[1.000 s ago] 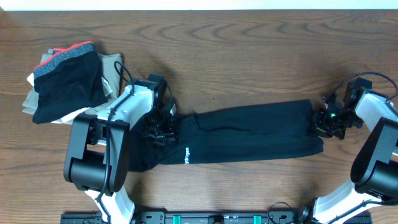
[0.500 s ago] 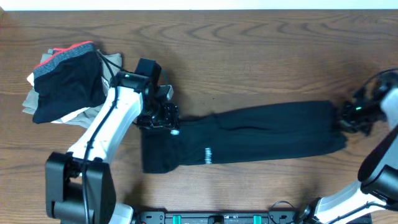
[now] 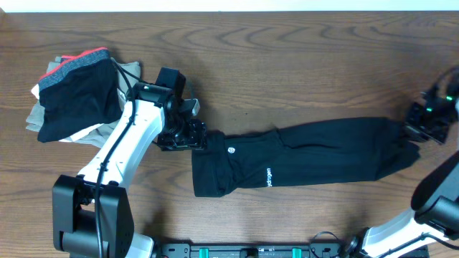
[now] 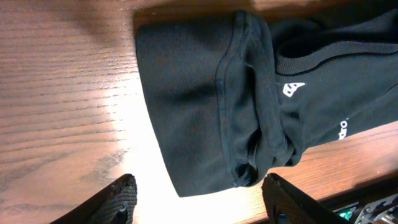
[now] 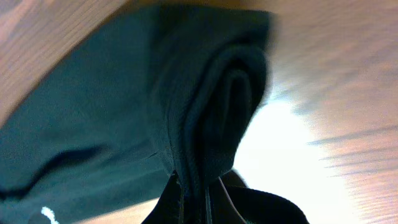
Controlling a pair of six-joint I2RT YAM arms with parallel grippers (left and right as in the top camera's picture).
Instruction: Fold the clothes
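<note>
Black trousers point(image 3: 308, 154) lie on the wood table point(image 3: 287, 64), stretched left to right across the middle and tilted slightly, with the right end lifted off the table. The left end is folded over in a thick layered band. A white hexagon logo point(image 3: 232, 150) and small white lettering point(image 3: 269, 176) face up near that end.

The left gripper point(image 3: 195, 136) sits at the top-left corner of the trousers. Its fingers point(image 4: 118, 199) are spread wide with nothing between them. In the left wrist view the folded hem lies below the gap, and the fingers look clear of the cloth, though contact is hard to judge.

The right gripper point(image 3: 422, 127) is at the far right end of the trousers, near the table edge. Its fingers point(image 5: 177, 199) are closed, pinching a bunched fold of the black fabric. In the right wrist view the cloth rises in a ridge into the tips, and the rest is blurred.

A pile of other clothes point(image 3: 75, 93) sits at the upper left of the table, well apart from the trousers: a black item with red trim on top of beige ones.
</note>
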